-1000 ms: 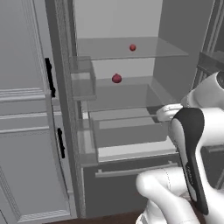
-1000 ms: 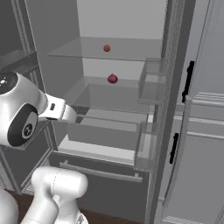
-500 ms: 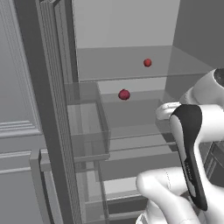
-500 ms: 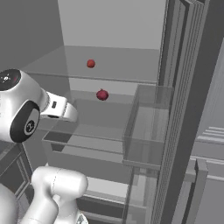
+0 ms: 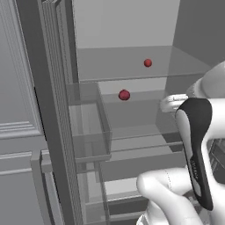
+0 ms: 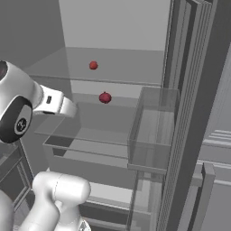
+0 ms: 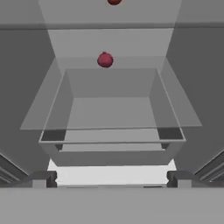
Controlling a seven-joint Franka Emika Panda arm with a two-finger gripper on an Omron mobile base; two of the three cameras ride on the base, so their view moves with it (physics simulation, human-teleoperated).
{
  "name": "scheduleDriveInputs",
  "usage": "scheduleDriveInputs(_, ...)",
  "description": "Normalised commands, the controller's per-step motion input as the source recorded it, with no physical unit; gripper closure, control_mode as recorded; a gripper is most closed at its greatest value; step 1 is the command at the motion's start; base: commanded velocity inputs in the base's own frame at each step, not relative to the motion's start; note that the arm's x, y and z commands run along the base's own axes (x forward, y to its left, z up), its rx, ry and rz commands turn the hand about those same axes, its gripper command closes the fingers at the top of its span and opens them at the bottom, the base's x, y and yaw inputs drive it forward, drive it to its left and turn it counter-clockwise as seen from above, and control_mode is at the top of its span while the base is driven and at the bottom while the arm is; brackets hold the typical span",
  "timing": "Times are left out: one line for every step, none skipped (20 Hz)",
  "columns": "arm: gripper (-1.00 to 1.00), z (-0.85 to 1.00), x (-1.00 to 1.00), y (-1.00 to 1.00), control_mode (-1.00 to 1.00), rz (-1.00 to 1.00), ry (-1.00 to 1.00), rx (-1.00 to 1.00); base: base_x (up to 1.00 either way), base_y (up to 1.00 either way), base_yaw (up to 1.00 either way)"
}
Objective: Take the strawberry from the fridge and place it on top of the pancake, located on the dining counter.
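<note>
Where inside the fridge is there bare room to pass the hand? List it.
Free: the glass shelf in front of the darker fruit, and the upper shelf left of the strawberry. Tighter: beside the clear door bins.

Counted in the fridge [image 5: 52, 110]: one strawberry [image 5: 147, 63] on the upper glass shelf [image 5: 132, 74], one darker crimson fruit [image 5: 124, 95] on the shelf below. Two red items total. Two clear door bins [image 5: 88, 132] seen.

Tiny red strawberry [image 5: 147, 63] sits on the open fridge's [image 5: 52, 110] upper glass shelf, seemingly near its middle.
</note>
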Motion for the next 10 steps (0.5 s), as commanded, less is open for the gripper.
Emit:
scheduleDriveInputs(-1.00,1.00,-0.17,0.00,-1.00,0.00,0.00,0.00,0.00,0.00,0.00)
scheduleDriveInputs(-1.00,0.98,-0.19,-0.02,-1.00,0.00,0.00,0.00,0.00,0.00,0.00)
scheduleDriveInputs(-1.00,0.90,-0.11,0.00,-1.00,0.00,0.00,0.00,0.00,0.00,0.00)
scheduleDriveInputs(-1.00,0.84,-0.04,0.00,-1.00,0.00,-0.01,0.00,0.00,0.00,0.00)
scheduleDriveInputs(-1.00,0.76,0.00,-0.01,-1.00,0.00,-0.03,0.00,0.00,0.00,0.00)
scheduleDriveInputs(-1.00,0.71,0.00,-0.01,-1.00,0.00,-0.04,0.00,0.00,0.00,0.00)
scheduleDriveInputs(-1.00,0.65,0.01,0.00,-1.00,0.00,-0.06,0.00,0.00,0.00,0.00)
scheduleDriveInputs(-1.00,0.51,0.24,0.00,-1.00,0.00,-0.06,0.00,0.00,0.00,0.00)
scheduleDriveInputs(-1.00,0.35,0.31,0.00,-1.00,0.00,-0.04,0.00,0.00,0.00,0.00)
scheduleDriveInputs(-1.00,0.29,0.35,-0.01,-1.00,0.00,-0.04,0.00,0.00,0.00,0.00)
